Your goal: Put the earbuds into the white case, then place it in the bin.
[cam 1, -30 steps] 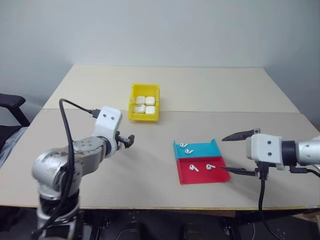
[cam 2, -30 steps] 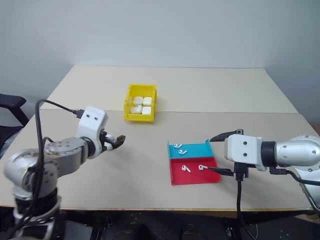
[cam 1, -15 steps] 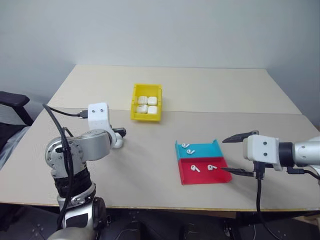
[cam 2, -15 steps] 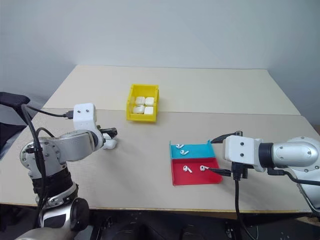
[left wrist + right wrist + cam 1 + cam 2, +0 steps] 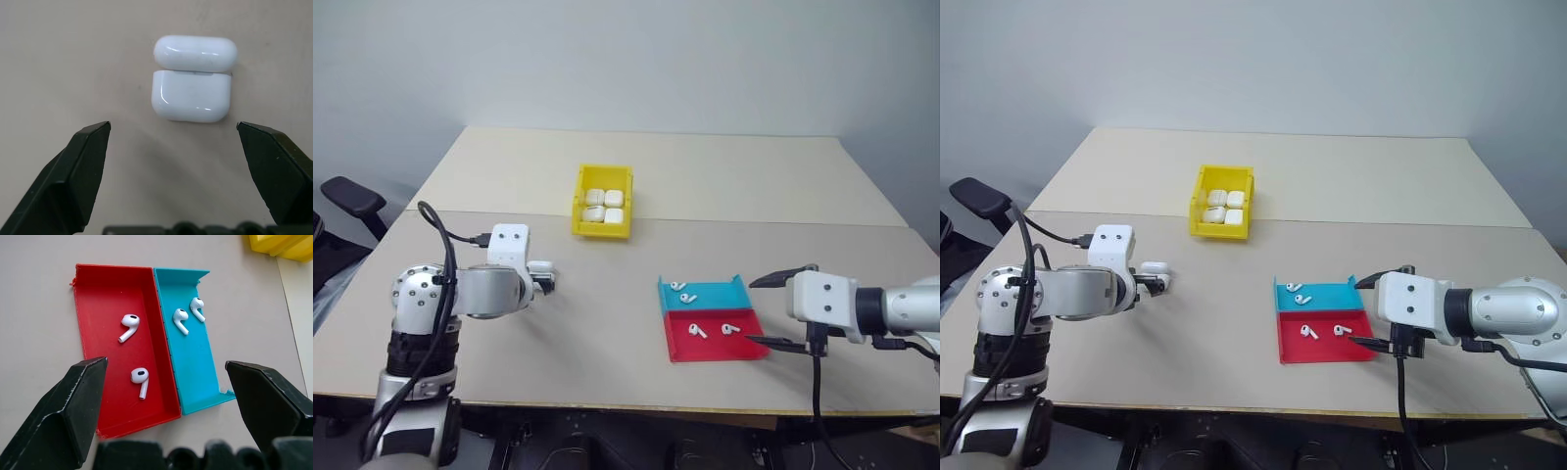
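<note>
A white case (image 5: 190, 93) lies on the table at the left, its lid (image 5: 195, 53) showing as a separate rounded piece behind the body. My left gripper (image 5: 173, 127) is open and points down at it, the case (image 5: 540, 265) just beyond the fingertips and untouched. Several earbuds lie in a flat tray at the right: two in its red half (image 5: 129, 326) and two in its teal half (image 5: 181, 319). Over the tray's near right side my right gripper (image 5: 754, 311) is open and holds nothing. The yellow bin (image 5: 601, 232) stands at the table's middle back.
Several white cases (image 5: 604, 206) fill the near part of the bin. The teal-and-red tray (image 5: 744, 345) sits near the front right. A seam (image 5: 754, 222) between two tabletops runs across behind the tray. A black chair arm (image 5: 352, 196) juts in at the far left.
My left arm has dropped and drawn left, its wrist turned so the gripper points down at the white case, which now shows past its fingers. The right gripper has hardly moved.
</note>
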